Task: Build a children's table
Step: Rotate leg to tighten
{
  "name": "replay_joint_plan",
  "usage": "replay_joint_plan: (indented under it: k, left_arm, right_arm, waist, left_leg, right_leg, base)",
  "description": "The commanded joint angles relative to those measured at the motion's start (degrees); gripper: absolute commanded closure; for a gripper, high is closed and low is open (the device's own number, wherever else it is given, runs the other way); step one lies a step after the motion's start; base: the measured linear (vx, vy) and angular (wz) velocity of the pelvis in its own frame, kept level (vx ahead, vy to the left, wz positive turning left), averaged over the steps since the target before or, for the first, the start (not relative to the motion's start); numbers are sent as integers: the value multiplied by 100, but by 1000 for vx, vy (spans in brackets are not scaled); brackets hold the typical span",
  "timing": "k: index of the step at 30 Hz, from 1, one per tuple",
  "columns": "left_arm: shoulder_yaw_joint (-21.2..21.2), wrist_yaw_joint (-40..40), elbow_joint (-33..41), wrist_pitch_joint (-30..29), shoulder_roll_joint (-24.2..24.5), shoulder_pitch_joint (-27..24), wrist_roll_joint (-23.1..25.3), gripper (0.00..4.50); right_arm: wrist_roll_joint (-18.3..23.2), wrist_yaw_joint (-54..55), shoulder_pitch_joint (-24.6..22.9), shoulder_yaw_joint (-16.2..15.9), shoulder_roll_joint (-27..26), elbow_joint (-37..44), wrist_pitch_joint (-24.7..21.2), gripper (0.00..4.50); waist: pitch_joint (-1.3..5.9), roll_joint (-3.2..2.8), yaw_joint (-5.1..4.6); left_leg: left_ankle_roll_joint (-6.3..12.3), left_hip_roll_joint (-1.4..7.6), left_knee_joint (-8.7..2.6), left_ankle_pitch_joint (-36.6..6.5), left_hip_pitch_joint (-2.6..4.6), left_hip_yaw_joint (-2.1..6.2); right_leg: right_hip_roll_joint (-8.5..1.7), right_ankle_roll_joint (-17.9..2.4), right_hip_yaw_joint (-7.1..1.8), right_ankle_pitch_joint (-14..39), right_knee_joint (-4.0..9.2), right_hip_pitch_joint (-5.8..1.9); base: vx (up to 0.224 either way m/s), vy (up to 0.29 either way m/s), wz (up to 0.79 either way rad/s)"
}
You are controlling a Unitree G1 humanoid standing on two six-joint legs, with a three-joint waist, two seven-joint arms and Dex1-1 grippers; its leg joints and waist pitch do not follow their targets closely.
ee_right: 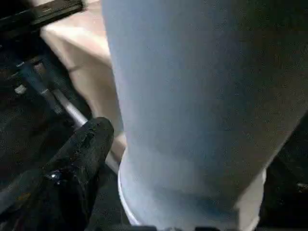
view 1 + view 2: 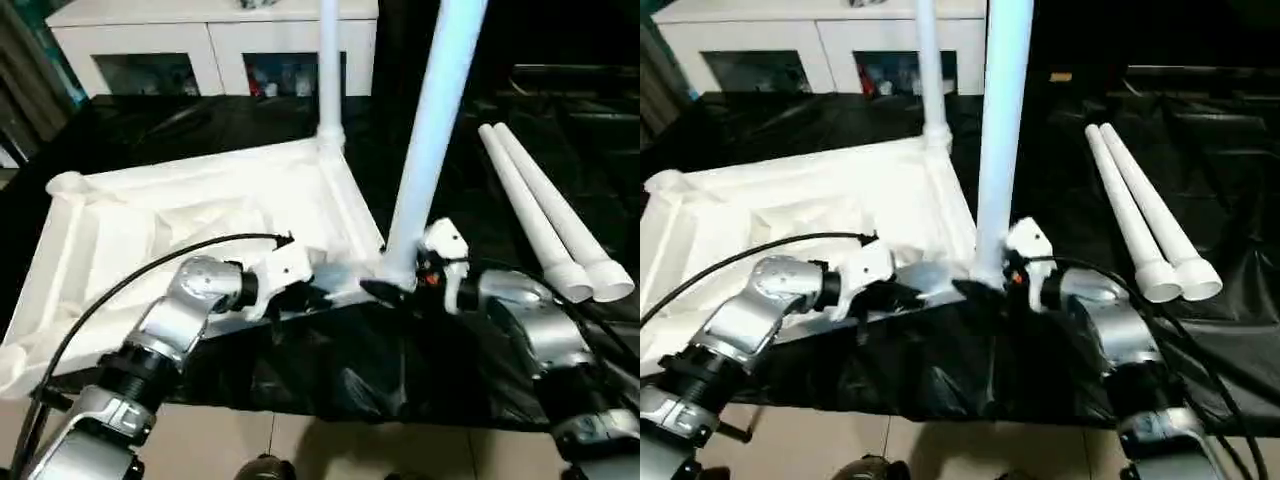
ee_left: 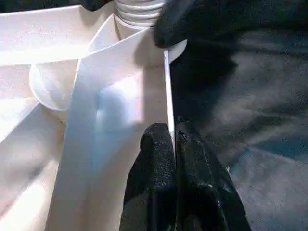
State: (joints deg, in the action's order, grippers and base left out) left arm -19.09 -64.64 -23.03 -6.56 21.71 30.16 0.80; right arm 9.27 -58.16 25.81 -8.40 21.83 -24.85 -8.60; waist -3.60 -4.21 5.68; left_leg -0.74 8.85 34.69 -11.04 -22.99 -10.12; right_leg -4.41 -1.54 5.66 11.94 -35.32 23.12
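While top [image 2: 200, 215] lies underside-up on black-draped table [image 2: 500, 215], rim is pinched by left gripper [image 3: 174, 139]; right gripper [image 1: 144, 159] is spread around leg [image 2: 430, 140]; cabinet [image 2: 215, 45] is seen behind.

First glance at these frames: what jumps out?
Two white legs already stand upright in the right-hand corners of the upturned tabletop: the far leg and the near leg, which leans slightly. The left tool pinches the tabletop's near rim, and the right tool sits at the near leg's base. Two spare legs lie side by side on the black cloth to the right.
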Motion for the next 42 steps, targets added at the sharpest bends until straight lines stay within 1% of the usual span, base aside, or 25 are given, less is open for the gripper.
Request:
replay_joint_plan:
  k: [1, 3, 4, 6, 8, 17, 19, 21, 22, 23, 24, 25, 27, 28, 30, 31, 32, 33, 34, 35, 36, 37, 38, 40, 42]
  left_arm:
    - [-154, -358, 27, 330, -9, 168, -137, 450]
    - [-152, -415, -43, 371, 5, 193, -135, 450]
    - [-164, -470, -101, 408, 21, 220, -123, 450]
    - [-190, -604, -182, 457, 61, 256, -115, 450]
    - [-184, -731, -242, 490, 92, 267, -131, 450]
    - [-147, -787, -460, 565, 99, 296, -107, 450]
    - [-131, -476, -516, 393, -19, 316, 12, 450]
    - [-90, -51, -636, 246, -213, 380, 133, 450]
    - [-53, 197, -714, 185, -342, 426, 174, 450]
    - [-53, 197, -714, 185, -342, 426, 174, 450]
    - [-12, 656, -848, 68, -590, 509, 257, 450]
    - [17, 1014, -950, 7, -781, 570, 321, 450]
    - [53, 1398, -1060, -67, -1021, 641, 368, 450]
    - [86, 1692, -1135, -131, -1220, 693, 388, 450]
    - [93, 1836, -1168, -174, -1330, 722, 401, 450]
    - [88, 1893, -1163, -175, -1401, 725, 402, 450]
    - [88, 1900, -1163, -176, -1410, 726, 402, 450]
    - [79, 1994, -1153, -182, -1533, 741, 420, 450]
    - [64, 1972, -1133, -144, -1564, 736, 428, 450]
    - [55, 1956, -1123, -119, -1582, 734, 435, 450]
    - [45, 1917, -1126, -49, -1580, 736, 453, 450]
    - [45, 1917, -1126, -49, -1580, 736, 453, 450]
    - [39, 1791, -1084, 55, -1531, 712, 448, 450]
    - [39, 1685, -1055, 235, -1467, 673, 456, 450]
    - [38, 1639, -1029, 254, -1439, 648, 434, 450]
  right_arm:
    - [70, -394, -106, -263, 76, 263, -79, 68]
    - [69, -494, -128, -290, 128, 307, -92, 79]
    - [76, -588, -144, -306, 171, 338, -101, 86]
    - [115, -758, -186, -325, 242, 432, -154, 91]
    - [171, -935, -233, -354, 301, 533, -202, 125]
    - [273, -1078, -340, -417, 270, 674, -356, 168]
    - [294, -694, -392, -303, 28, 587, -478, 170]
    - [101, -17, -385, -210, -259, 363, -372, 170]
    - [-22, 385, -351, -163, -415, 200, -339, 170]
    - [-22, 385, -351, -163, -415, 200, -339, 171]
    - [-168, 1073, -288, -76, -699, -55, -350, 171]
    - [-224, 1577, -231, 16, -922, -224, -427, 171]
    - [-227, 2085, -161, 135, -1207, -383, -492, 172]
    - [-247, 2507, -94, 215, -1448, -509, -510, 172]
    - [-283, 2719, -45, 226, -1571, -587, -509, 173]
    - [-324, 2859, -19, 219, -1676, -617, -484, 173]
    - [-331, 2885, -14, 221, -1689, -622, -480, 173]
    - [-398, 3214, 61, 269, -1900, -700, -393, 173]
    - [-314, 3253, 81, 356, -1998, -706, -376, 138]
    - [-249, 3263, 93, 420, -2059, -709, -372, 117]
    - [-160, 3170, 99, 475, -2096, -694, -373, 117]
    - [-160, 3170, 99, 475, -2096, -694, -373, 100]
    - [-151, 3059, 101, 481, -2066, -641, -355, 92]
    - [-301, 3063, 115, 421, -1980, -637, -215, 66]
    - [-341, 3048, 118, 396, -1921, -638, -163, 51]
  waist:
    - [433, 44, 21]
    - [431, 24, 43]
    - [429, 48, 48]
    - [421, 41, 76]
    - [427, 38, 99]
    - [405, 61, 111]
    - [395, 62, 105]
    - [372, 53, 89]
    - [343, 51, 58]
    - [319, 54, 45]
    - [298, 60, 30]
    - [221, 26, -13]
    - [194, 41, -53]
    - [188, 26, -101]
    - [196, 23, -134]
    - [205, 0, -137]
    - [211, 8, -151]
    - [240, 31, -153]
    - [261, 7, -156]
    - [275, 12, -153]
    - [282, 12, -150]
    - [286, 9, -151]
    - [315, 23, -146]
    - [320, 16, -136]
    - [330, 21, -123]
  left_leg:
    - [807, 518, -337, -459, 125, 187]
    - [809, 523, -336, -428, 118, 195]
    - [810, 511, -329, -443, 119, 188]
    - [793, 521, -334, -493, 125, 191]
    - [770, 539, -337, -479, 131, 201]
    - [701, 525, -341, -567, 113, 199]
    - [684, 534, -349, -599, 115, 203]
    - [589, 532, -372, -737, 125, 204]
    - [446, 517, -398, -928, 134, 207]
    - [374, 509, -419, -1087, 148, 206]
    - [214, 497, -437, -1328, 171, 210]
    - [18, 501, -484, -1728, 233, 215]
    - [-150, 489, -505, -2175, 300, 263]
    - [-229, 478, -532, -2415, 348, 283]
    - [-231, 480, -576, -2431, 364, 289]
    - [-231, 486, -587, -2395, 341, 304]
    - [-226, 493, -601, -2347, 322, 301]
    - [-202, 502, -603, -2165, 295, 288]
    - [-170, 498, -594, -1993, 289, 275]
    - [-106, 503, -584, -1831, 275, 260]
    - [-69, 499, -574, -1749, 267, 248]
    - [-29, 496, -570, -1678, 257, 242]
    - [104, 502, -557, -1369, 233, 232]
    - [210, 498, -539, -1160, 218, 217]
    - [273, 490, -523, -1046, 210, 207]
  right_leg:
    - [-559, -1499, -373, -236, 312, -335]
    - [-565, -1503, -372, -248, 301, -330]
    - [-559, -1498, -369, -194, 310, -333]
    - [-556, -1474, -371, -63, 322, -326]
    - [-566, -1482, -374, -85, 304, -326]
    - [-577, -1450, -375, 135, 328, -326]
    - [-572, -1449, -379, 181, 330, -313]
    - [-580, -1434, -384, 427, 366, -302]
    - [-584, -1392, -388, 748, 409, -297]
    - [-583, -1342, -389, 1016, 453, -288]
    - [-603, -1212, -392, 1546, 503, -304]
    - [-595, -1108, -399, 2161, 590, -243]
    - [-612, -930, -379, 2802, 646, -254]
    - [-629, -729, -382, 3137, 714, -261]
    - [-617, -664, -387, 3040, 744, -271]
    - [-620, -679, -394, 2861, 721, -287]
    - [-610, -694, -401, 2726, 707, -295]
    - [-612, -760, -418, 2372, 674, -308]
    - [-616, -873, -425, 2025, 641, -309]
    - [-611, -953, -430, 1725, 612, -326]
    - [-612, -997, -433, 1587, 604, -330]
    - [-612, -1030, -431, 1469, 590, -340]
    - [-606, -1114, -419, 1052, 550, -373]
    - [-608, -1175, -414, 801, 525, -380]
    - [-614, -1186, -410, 740, 520, -392]
  base:
    - [0, 0, 0]
    - [0, 0, 0]
    - [0, 0, 0]
    - [0, 0, 0]
    - [0, 0, 0]
    - [0, 0, 0]
    - [0, 0, 0]
    - [0, 0, 0]
    - [0, 0, 0]
    - [0, 0, 0]
    - [0, 0, 0]
    - [0, 0, 0]
    - [0, 0, 0]
    - [0, 0, 0]
    - [0, 0, 0]
    - [0, 0, 0]
    - [0, 0, 0]
    - [0, 0, 0]
    - [0, 0, 0]
    - [0, 0, 0]
    - [0, 0, 0]
    - [0, 0, 0]
    - [0, 0, 0]
    - [0, 0, 0]
    - [0, 0, 0]
